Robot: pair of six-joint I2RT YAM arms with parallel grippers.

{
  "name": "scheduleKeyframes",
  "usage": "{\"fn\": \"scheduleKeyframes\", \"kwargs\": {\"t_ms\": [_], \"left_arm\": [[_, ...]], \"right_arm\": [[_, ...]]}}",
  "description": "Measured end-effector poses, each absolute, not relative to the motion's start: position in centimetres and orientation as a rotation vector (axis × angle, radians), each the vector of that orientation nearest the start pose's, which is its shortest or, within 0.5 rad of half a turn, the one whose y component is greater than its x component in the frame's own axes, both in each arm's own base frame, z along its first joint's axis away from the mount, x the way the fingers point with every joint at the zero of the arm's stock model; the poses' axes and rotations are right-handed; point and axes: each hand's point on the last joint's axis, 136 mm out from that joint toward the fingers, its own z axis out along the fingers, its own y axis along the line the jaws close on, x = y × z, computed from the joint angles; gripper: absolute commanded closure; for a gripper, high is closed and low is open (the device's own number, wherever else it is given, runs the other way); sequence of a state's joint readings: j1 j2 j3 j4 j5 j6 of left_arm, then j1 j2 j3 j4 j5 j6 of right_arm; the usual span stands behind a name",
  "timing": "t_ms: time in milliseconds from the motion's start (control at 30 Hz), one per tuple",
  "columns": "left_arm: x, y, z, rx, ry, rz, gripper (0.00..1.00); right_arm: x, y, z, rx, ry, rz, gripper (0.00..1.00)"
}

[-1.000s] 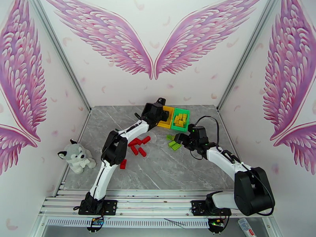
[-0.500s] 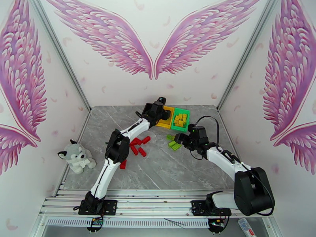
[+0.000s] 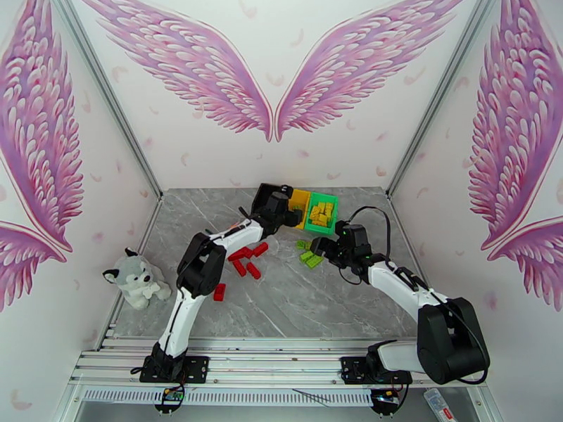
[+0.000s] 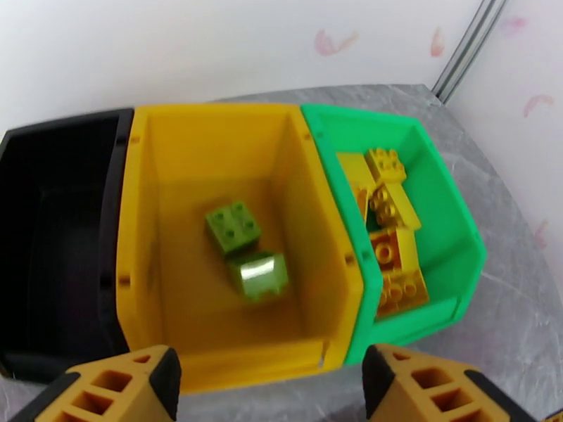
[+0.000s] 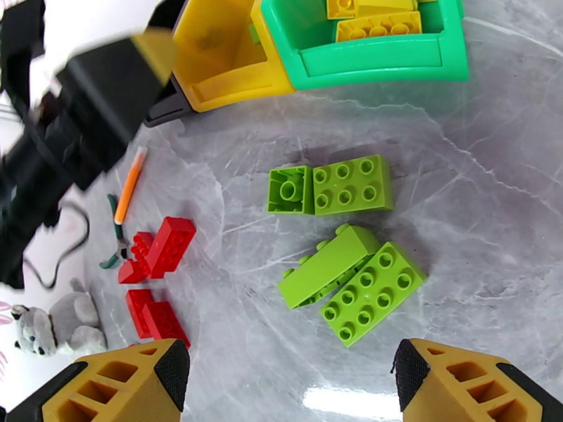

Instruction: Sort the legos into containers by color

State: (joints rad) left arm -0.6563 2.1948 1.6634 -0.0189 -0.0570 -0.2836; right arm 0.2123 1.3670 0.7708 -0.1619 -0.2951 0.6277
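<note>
Top cam: left tool [image 3: 287, 207] hung by the yellow bin [image 3: 298, 205], and right tool [image 3: 318, 245] sat over loose green legos [image 3: 310, 258]. Red legos [image 3: 246, 260] lay on the surface [image 3: 295, 304].

Left wrist: tool spread and empty, with two green bricks [image 4: 246, 251] in the yellow bin.

Right wrist: tool spread above the green legos.

I'd say the greens weren't in hand. Next the right tool would lower and pinch one.

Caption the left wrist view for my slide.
Open left gripper before the yellow bin containing two light-green bricks; yellow bricks in the neighboring green bin.
</note>
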Motion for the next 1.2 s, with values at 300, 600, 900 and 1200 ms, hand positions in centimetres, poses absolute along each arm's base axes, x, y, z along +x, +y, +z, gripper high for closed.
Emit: {"fn": "scheduleKeyframes", "kwargs": {"t_ms": [300,600,900,1200], "left_arm": [[40.3,-35.2,12.8,0.438,2.088,-0.537,0.22],[33.1,-34.6,6.5,0.562,2.2,-0.561,0.23],[29.8,-37.3,3.8,0.674,2.229,-0.645,0.24],[30.7,-41.5,3.1,0.725,2.209,-0.691,0.26]], "right_arm": [[35.6,12.0,12.7,0.354,2.371,0.692,0.15],[35.6,11.6,13.1,0.356,2.356,0.67,0.15],[35.6,11.4,13.1,0.361,2.353,0.658,0.14],[35.6,11.3,13.8,0.359,2.335,0.656,0.15]]}}
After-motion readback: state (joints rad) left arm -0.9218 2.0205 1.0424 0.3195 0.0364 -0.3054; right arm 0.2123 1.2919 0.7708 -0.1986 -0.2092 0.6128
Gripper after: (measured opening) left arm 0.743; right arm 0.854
